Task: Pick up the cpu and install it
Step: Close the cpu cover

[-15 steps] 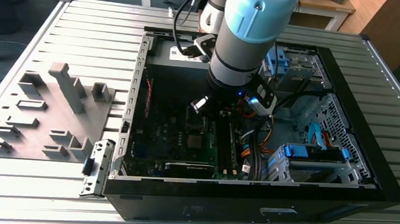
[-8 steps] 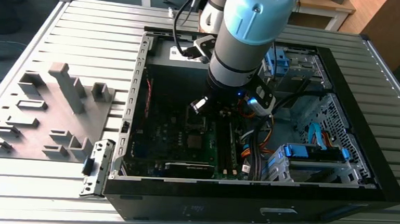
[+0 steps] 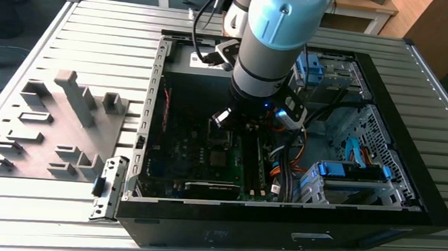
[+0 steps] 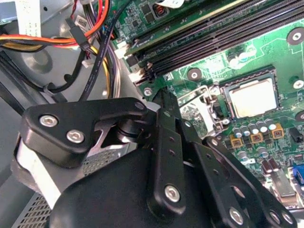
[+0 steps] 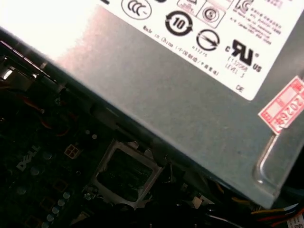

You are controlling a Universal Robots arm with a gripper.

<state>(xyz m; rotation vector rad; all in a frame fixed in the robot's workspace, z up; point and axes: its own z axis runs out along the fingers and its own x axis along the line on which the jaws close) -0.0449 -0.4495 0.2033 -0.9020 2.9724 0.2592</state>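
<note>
Exterior view: open computer case [image 3: 407,189] lying on the slatted metal desk [image 3: 97,30], in mid-frame. Robot arm [image 3: 280,41] reaching down into it from the top of the frame, gripper [image 3: 228,119] low over the green motherboard [image 3: 206,159]. Crowded toward the exterior view's right by a bundle of orange and black cables [image 3: 304,145] and blue-tabbed drive cages [image 3: 346,171]. Grey slotted fixture block [image 3: 53,127] on the desk at the exterior view's left, well apart from the case.

Second wrist view: cpu [image 4: 251,97] lying flat inside its square socket on the motherboard [image 4: 266,52], silver face up, apart from the gripper [image 4: 164,97]. Gripper state: shut, holding nothing. Black linkage of the gripper covering much of the board. Long black memory slots [image 4: 213,33] just beside the socket. Red, orange and yellow wiring [image 4: 90,33] close to the gripper's side. Small metal cylinders of capacitors [image 4: 256,130] lined up beside the socket.

First wrist view: grey power-supply box [image 5: 180,99] with a white label looming close. Hinged metal socket bracket [image 5: 126,173] just beside the box's edge, over the dark board.
</note>
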